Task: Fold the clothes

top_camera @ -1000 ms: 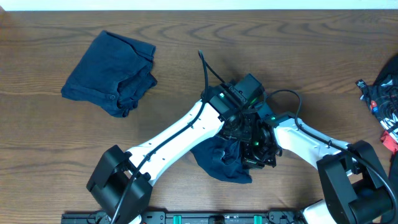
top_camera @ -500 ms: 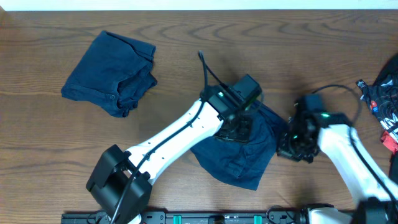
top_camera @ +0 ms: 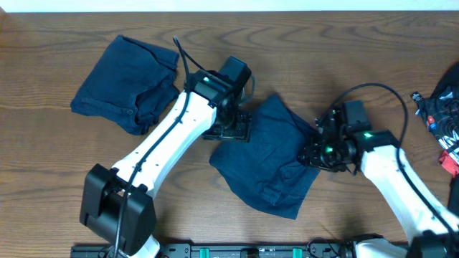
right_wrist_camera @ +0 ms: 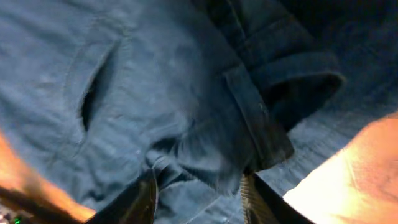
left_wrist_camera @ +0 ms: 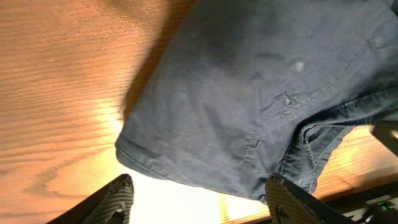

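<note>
Robotics lab — wood-grain table (top_camera: 57,158), mounted arms (top_camera: 161,140)

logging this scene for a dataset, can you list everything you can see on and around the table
table: 1, brown wood, fills the overhead view
left shorts: 1, dark navy, far left of the table, bunched
centre shorts: 1, dark navy, mid-table between the arms
patterned cloth: 1, black, red and white, right edge, cut off
left gripper: 1, black, open over the centre shorts' left edge
right gripper: 1, black, at their right edge, fabric between its fingers
</note>
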Motion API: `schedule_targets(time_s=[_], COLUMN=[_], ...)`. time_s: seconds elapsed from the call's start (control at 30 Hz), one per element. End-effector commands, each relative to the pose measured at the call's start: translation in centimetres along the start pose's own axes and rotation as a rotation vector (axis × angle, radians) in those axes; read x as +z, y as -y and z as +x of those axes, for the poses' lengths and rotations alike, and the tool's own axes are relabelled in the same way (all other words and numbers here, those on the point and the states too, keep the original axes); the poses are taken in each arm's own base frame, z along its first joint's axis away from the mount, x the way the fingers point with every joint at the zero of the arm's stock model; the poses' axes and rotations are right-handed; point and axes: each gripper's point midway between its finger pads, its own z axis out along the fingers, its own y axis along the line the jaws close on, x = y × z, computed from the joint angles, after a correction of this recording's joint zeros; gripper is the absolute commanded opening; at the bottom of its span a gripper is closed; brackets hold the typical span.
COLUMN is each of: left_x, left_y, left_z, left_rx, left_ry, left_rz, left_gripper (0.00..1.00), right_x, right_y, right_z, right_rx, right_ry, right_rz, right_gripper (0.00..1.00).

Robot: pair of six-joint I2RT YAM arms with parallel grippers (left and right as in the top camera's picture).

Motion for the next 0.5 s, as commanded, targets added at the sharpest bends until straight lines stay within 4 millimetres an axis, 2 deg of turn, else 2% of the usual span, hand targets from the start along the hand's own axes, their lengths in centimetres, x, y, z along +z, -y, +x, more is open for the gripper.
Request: schedule_targets(time_s=[0.0,0.03,0.07,0.17,0.33,0.47], left_x=[-0.3,-0.1,0.2,1.3,4.0,6.1], left_y=[0.1,0.2,0.1,0.0,-0.5,-0.8], left_z=[0.4,0.6,1.0,1.9,3.4,4.6], left_rx=[0.054,0.063,0.075,0.086,0.1,0.109], left_ry=[0.008,0.0,-0.011,-0.047,-0.089,-0.109], left_rz=[-0.008,-0.011,-0.015,-0.029,-0.043,-0.04], left_gripper=[0.72,0.72,0.71,0.71,0.71,0.71], right_x=[1.2,1.2,1.1,-0.4,-4.9,-6.4], right_y=[0.7,0.9,1.2,1.4,1.4,1.8], right_z=[0.2,-0.1,-0.5,-2.1,-4.9,-5.6], right_rx=[0.053,0.056,0.06,0.054,0.045,0.055], right_ry=[-0.021,-0.009,0.006,0.067,0.219,0.28], right_rz=[0.032,0.042,0.049,0.045,0.027,0.034], right_gripper=[0.27,0.11,0.01,0.01,0.01,0.01])
